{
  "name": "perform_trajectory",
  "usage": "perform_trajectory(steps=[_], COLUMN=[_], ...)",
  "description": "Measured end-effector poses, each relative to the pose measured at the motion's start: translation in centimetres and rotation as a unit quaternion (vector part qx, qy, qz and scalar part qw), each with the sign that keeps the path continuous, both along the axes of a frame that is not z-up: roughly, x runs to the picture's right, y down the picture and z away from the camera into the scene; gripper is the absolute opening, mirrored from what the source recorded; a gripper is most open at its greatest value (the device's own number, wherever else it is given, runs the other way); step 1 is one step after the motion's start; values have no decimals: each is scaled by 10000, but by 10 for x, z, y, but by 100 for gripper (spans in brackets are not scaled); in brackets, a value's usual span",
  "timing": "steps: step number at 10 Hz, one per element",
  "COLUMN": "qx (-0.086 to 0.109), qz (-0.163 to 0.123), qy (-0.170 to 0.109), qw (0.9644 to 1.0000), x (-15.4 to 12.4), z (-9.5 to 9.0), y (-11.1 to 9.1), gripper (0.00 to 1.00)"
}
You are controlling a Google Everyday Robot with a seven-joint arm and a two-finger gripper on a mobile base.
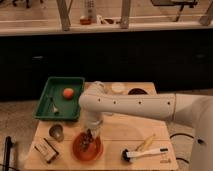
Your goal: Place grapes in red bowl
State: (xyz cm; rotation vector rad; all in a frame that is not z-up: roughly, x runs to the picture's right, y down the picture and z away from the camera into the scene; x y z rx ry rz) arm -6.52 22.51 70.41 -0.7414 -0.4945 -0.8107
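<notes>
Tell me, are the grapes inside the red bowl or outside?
Inside: the grapes sit within the red bowl's rim, beneath the tool.

Desk (120, 131): pale wood, matt, faint grain.
Arm (130, 105): white moulded plastic shell, smooth, soft sheen.
Pincer (90, 135): pale, matt, hanging over the red bowl at 7 o'clock on the desk.
Red bowl (78, 148): orange-red, smooth, looks like plastic, slight gloss.
Grapes (88, 143): dark, dull skins, inside the red bowl.
Green tray (46, 97), 10 o'clock: smooth plastic, low sheen.
Orange fruit (68, 92): matt rind.
Small cup (56, 132): grey-green, dull gleam.
Brush (145, 153), 5 o'clock: white plastic handle, dark bristles.
</notes>
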Motion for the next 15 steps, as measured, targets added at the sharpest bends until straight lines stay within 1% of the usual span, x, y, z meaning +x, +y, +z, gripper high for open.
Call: perform_trajectory(steps=[15], qx=[-36], qz=[38], qy=[-29], qw=[10000], x=[3], z=[0], y=[0], gripper=[80])
